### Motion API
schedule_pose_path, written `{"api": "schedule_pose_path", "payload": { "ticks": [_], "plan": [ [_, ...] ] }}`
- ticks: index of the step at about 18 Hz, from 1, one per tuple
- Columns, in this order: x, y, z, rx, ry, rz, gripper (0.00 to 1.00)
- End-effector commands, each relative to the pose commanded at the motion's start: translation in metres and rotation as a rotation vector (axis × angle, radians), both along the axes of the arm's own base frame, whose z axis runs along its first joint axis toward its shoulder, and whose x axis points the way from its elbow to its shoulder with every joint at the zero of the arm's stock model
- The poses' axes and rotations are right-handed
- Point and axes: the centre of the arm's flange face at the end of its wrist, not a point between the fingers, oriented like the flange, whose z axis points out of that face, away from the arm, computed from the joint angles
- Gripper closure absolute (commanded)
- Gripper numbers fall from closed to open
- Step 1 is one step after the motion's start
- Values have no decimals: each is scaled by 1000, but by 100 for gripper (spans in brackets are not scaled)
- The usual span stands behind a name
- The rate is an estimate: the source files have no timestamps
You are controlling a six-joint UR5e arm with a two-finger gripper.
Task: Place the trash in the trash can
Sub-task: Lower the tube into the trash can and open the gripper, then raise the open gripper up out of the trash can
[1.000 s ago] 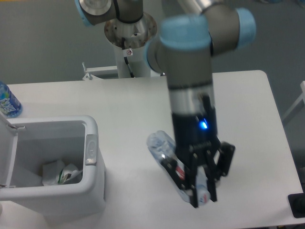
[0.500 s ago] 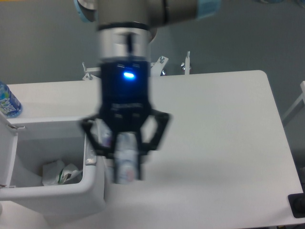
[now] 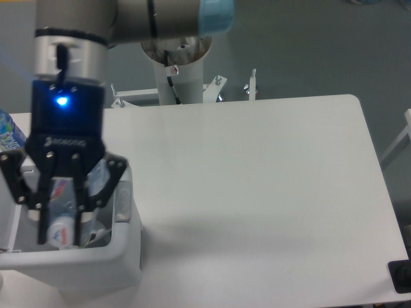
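White bench (image 3: 257,192) carries the trash can (image 3: 122,256) at its near left corner; over the can's opening hangs the hand (image 3: 61,224), clamped on the flattened bottle (image 3: 64,205), seemingly poised for dropping; behind stands a blue-labelled bottle (image 3: 9,131).

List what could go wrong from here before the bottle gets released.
1. The flattened bottle sits tilted in the gripper over the trash can; released this way, it may catch on the rim and tip out rather than drop in.
2. The blue-label bottle stands close beside the arm at the left edge; pulling back that way could knock it over.
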Motion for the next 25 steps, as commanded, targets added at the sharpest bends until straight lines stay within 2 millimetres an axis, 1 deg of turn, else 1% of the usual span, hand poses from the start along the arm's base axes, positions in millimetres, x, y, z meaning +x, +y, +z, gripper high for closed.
{"api": "schedule_pose_path", "payload": {
  "ticks": [2,4,6,7,8,9,10,13,14,15,16,18,19,20,22,23,25],
  "plan": [
    [-2,4,-8,-11,0,-4,73],
    [1,8,-16,-22,-8,-11,68],
    [2,14,-29,-41,-15,-17,63],
    [1,16,-32,-45,-16,-18,53],
    [0,18,-37,-53,-10,-25,32],
    [0,19,-38,-60,12,-40,5],
    [0,17,-36,-65,35,-55,0],
    [0,11,-26,-52,34,-45,0],
    [-10,5,-25,-51,28,-24,0],
    [-34,-9,-19,-47,31,15,0],
    [-58,-23,-18,-50,34,51,0],
    [-94,-43,-18,-62,40,104,0],
    [-115,-58,-18,-73,48,134,0],
    [-128,-67,-24,-96,57,148,0],
    [-146,-84,-37,-165,100,163,0],
    [-156,-97,-37,-208,134,170,0],
    [-165,-117,-40,-331,166,118,0]
  ]
}}
